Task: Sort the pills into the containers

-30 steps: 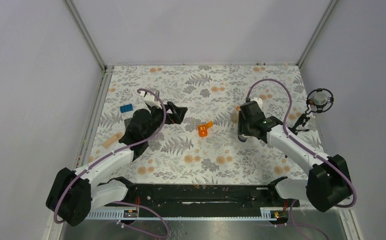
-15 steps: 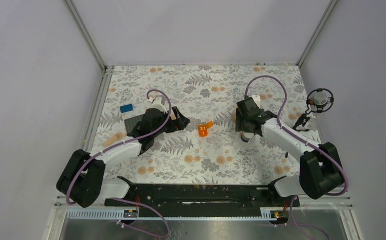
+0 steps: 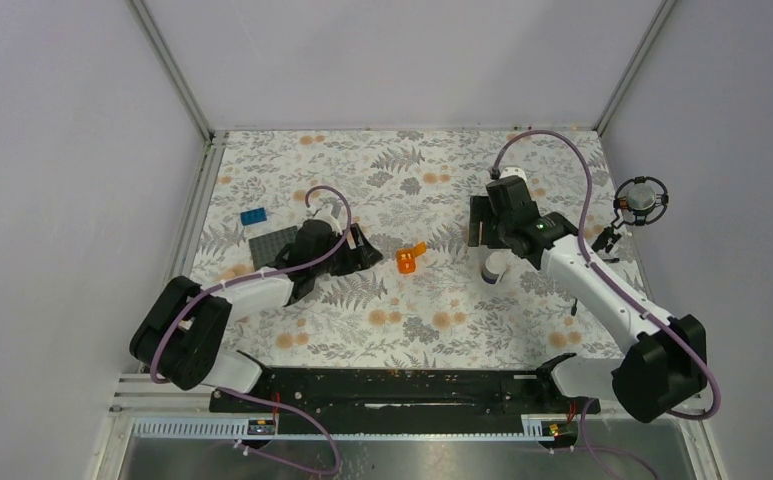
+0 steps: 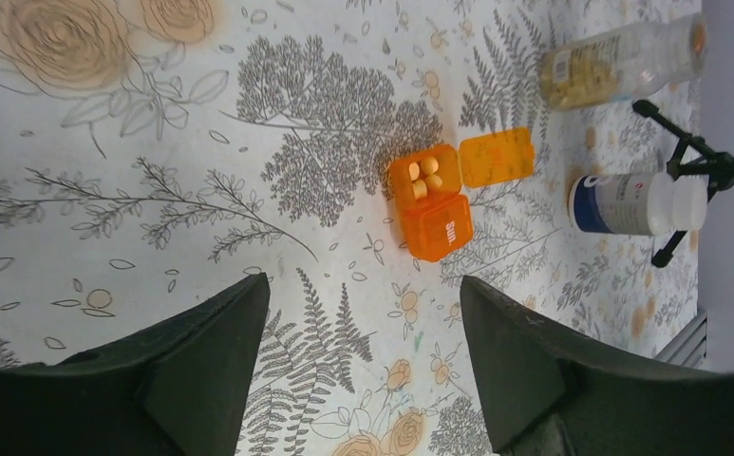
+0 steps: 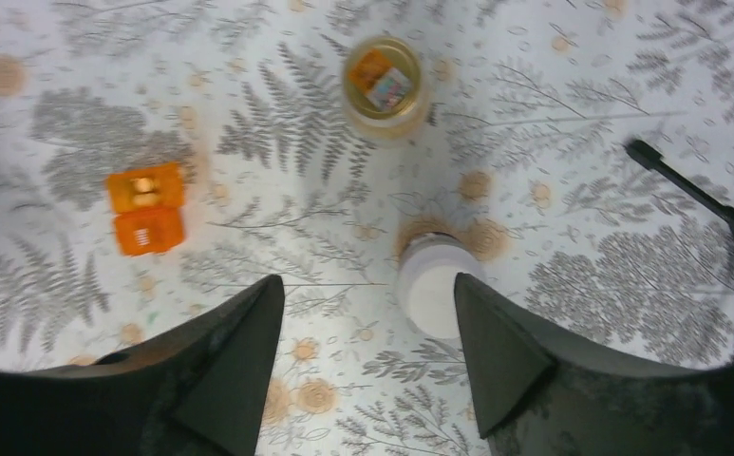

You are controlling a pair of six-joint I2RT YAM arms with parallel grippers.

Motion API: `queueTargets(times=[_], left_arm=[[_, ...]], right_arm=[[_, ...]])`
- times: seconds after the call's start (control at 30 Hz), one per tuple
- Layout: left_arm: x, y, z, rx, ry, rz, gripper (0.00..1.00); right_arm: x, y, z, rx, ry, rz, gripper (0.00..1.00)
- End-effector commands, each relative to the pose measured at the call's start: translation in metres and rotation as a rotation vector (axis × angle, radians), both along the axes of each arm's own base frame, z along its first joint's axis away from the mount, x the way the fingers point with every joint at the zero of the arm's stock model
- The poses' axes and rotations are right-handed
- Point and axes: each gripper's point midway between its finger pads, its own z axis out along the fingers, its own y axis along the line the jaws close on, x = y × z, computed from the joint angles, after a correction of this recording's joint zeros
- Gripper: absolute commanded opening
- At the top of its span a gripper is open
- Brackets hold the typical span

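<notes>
Both gape empty: my left end effector [image 4: 363, 285] has the orange box [image 4: 434, 195] straight ahead, nearer than my right end effector [image 5: 367, 283].

Right end effector [image 5: 365, 285] off white bottle [image 5: 436, 290]

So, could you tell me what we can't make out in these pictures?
Top view: the clear bottle is hidden beneath the right gripper; pills in the orange box are too small.
Right wrist view: blur smears the box's pills; the white bottle hides its label.
Left wrist view: both bottles' label print is too small.
</notes>
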Motion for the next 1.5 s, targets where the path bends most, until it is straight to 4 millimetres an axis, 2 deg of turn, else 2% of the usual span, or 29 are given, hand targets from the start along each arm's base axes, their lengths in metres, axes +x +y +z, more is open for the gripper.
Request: queueTargets(times=[0.0, 0.17, 0.23, 0.4, 0.63, 0.73, 0.97, 1.1, 1.17, 1.47], left_arm=[[-0.004, -0.026, 0.006, -0.088, 0.016, -0.068, 0.7], [-0.007, -0.044, -0.003, -0.12, 0.053, -0.093, 0.63], [-0.007, -0.048, -0.007, -0.123, 0.065, -0.1, 0.61], [-0.001, -0.054, -0.016, -0.127, 0.094, -0.081, 0.58], [0.015, -0.065, -0.017, -0.169, 0.111, -0.033, 0.53], [0.018, -0.071, -0.019, -0.166, 0.136, -0.043, 0.56], [0.023, -0.075, -0.024, -0.121, 0.147, -0.051, 0.55], [0.019, -0.078, -0.028, -0.101, 0.152, -0.079, 0.47], [0.016, -0.08, -0.03, -0.093, 0.153, -0.102, 0.4], [0.006, -0.082, -0.042, -0.037, 0.159, -0.154, 0.31]], right_arm=[[-0.004, 0.036, 0.035, 0.208, -0.036, 0.095, 0.68], [-0.003, 0.063, 0.025, 0.316, 0.006, 0.137, 0.43], [0.0, 0.073, 0.017, 0.333, 0.029, 0.15, 0.39], [0.011, 0.093, -0.007, 0.342, 0.068, 0.145, 0.38], [0.026, 0.106, -0.041, 0.334, 0.119, 0.103, 0.32], [0.03, 0.107, -0.05, 0.338, 0.12, 0.087, 0.32], [0.035, 0.114, -0.067, 0.349, 0.147, 0.083, 0.33], [0.037, 0.112, -0.075, 0.334, 0.161, 0.065, 0.33], [0.039, 0.113, -0.08, 0.328, 0.17, 0.06, 0.32], [0.044, 0.122, -0.09, 0.349, 0.193, 0.073, 0.32]])
